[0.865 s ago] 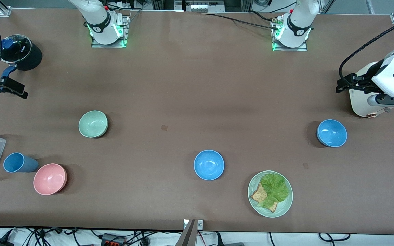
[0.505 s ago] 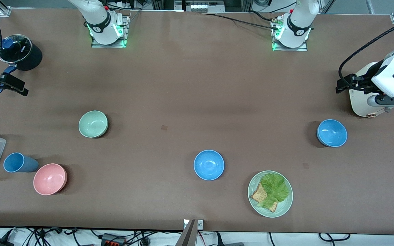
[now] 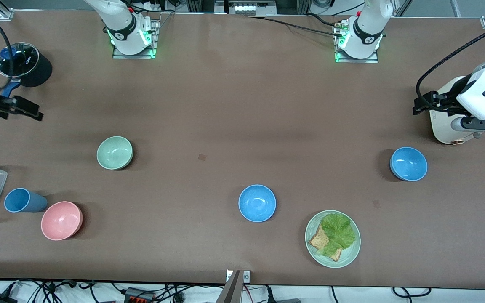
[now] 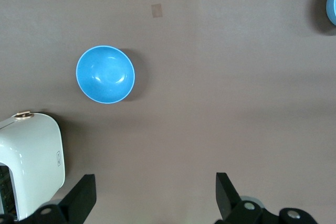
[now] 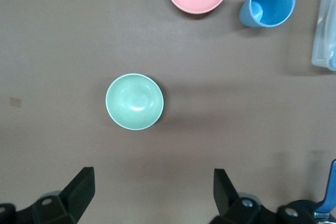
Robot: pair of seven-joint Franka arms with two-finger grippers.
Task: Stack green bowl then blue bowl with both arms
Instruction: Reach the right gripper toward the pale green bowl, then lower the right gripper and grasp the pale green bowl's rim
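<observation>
The green bowl (image 3: pixel 115 152) sits empty on the surface (image 3: pixel 242 105) toward the right arm's end; two blue bowls (image 3: pixel 257 203) (image 3: pixel 409 163) sit empty, apart. Left end effector (image 4: pixel 152 198) and right end effector (image 5: pixel 152 195): fingers apart, holding nothing.

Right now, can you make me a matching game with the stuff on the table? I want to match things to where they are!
Things:
1. green bowl
2. pink bowl
3. green plate
4. black pot

Places:
A. holds lettuce and toast
B. right beside the blue cup
C. alone on the bare table, toward the right arm's end
D. farthest from the front camera, by the right gripper

Pairs: 1-C, 2-B, 3-A, 4-D
</observation>
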